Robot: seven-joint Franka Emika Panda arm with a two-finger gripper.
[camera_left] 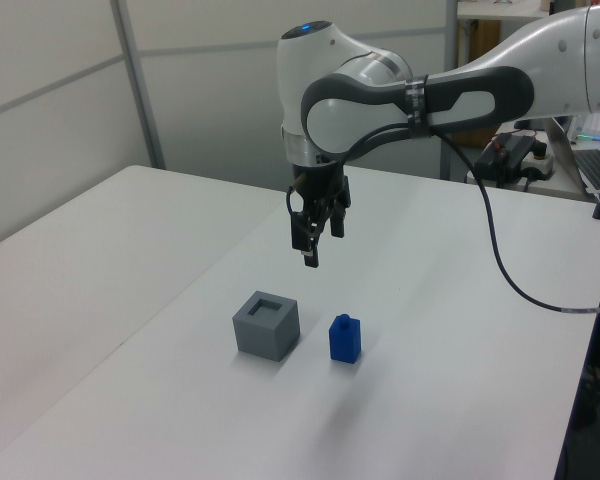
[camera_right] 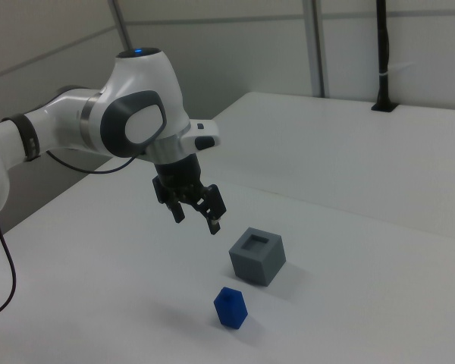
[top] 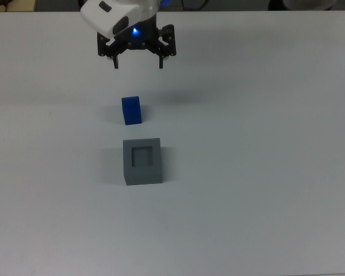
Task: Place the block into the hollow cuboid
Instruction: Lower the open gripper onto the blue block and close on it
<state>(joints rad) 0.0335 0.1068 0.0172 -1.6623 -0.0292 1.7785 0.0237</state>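
In the left view, the hollow cuboid point(camera_left: 267, 325) stood on the white tabletop point(camera_left: 130, 260) well in from every edge, its square recess facing up and empty. Just to the left view's right of it, apart from it, the block point(camera_left: 345, 338) stood upright. Above both, the gripper point(camera_left: 311, 238) hung in the air with its fingers spread wide, holding nothing.

Place: a robotics lab, probably | shown by: a white robot arm point(camera_left: 460, 85) mounted over a plain white table point(camera_left: 130, 260) | panelled partition walls point(camera_left: 60, 70) seen behind | cables point(camera_left: 510, 250) and what may be electronics at the edge.
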